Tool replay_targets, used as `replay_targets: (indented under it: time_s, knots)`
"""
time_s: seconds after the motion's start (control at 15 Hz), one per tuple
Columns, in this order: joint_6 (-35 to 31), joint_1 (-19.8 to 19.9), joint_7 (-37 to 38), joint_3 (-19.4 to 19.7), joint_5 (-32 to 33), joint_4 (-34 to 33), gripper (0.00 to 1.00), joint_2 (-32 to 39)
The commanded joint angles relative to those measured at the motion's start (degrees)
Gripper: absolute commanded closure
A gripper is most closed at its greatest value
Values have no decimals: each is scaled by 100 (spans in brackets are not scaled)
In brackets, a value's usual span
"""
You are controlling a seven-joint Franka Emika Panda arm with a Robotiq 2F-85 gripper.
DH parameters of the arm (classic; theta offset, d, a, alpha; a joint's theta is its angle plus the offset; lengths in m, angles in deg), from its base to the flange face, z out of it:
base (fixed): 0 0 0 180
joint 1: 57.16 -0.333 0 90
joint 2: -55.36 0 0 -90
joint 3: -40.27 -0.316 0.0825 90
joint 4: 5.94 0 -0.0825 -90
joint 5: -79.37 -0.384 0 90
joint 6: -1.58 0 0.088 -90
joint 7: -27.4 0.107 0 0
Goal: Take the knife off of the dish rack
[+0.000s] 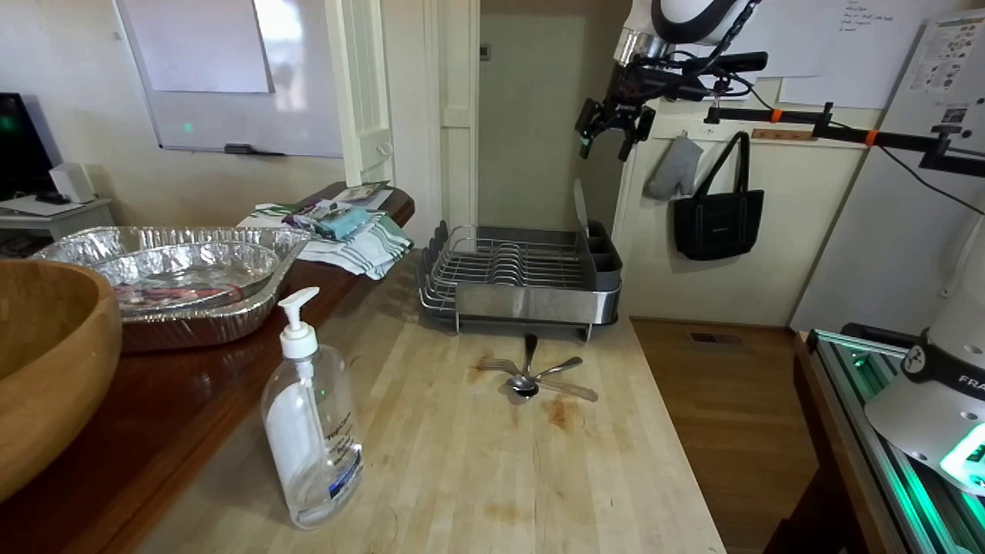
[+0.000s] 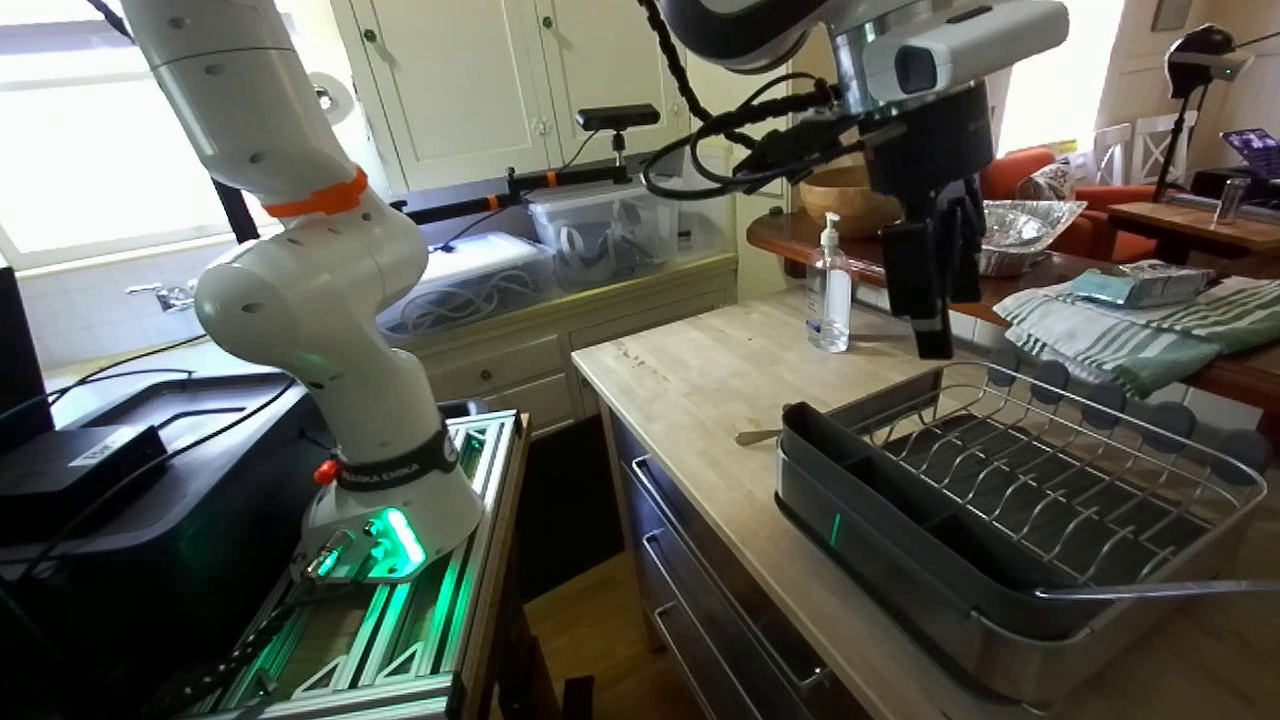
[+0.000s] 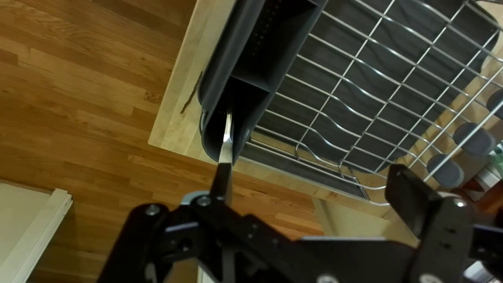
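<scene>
The knife point(image 1: 580, 205) stands blade up, slightly tilted, in the dark utensil holder point(image 1: 606, 258) on the end of the dish rack point(image 1: 531, 305). In an exterior view its blade point(image 2: 1150, 590) sticks out past the holder's near end. In the wrist view the knife point(image 3: 226, 147) rises from the end compartment; its lower part is hidden in the holder, and its upper end lies behind a finger. My gripper point(image 1: 606, 151) is open and empty, above the rack and apart from the knife. Its fingers are wide apart in the wrist view point(image 3: 312, 182).
Several pieces of cutlery point(image 1: 525, 382) lie on the wooden counter point(image 1: 492, 477) before the rack. A pump bottle point(image 1: 315, 438) stands on the counter. A foil tray point(image 1: 223, 323), a wooden bowl point(image 1: 61, 362) and towels point(image 1: 369, 242) are on the dark ledge beside it.
</scene>
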Motion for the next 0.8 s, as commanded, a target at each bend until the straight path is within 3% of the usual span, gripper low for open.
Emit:
replay_targets:
  time_s: [0.0,0.33,0.73]
  knots:
    - [-462,-51,-507,190,-433,-210,0,556]
    - [-1205,-21,-331,333,-339,-442,0,1199]
    - [-1507,-25,-118,632,-191,-719,0,1741]
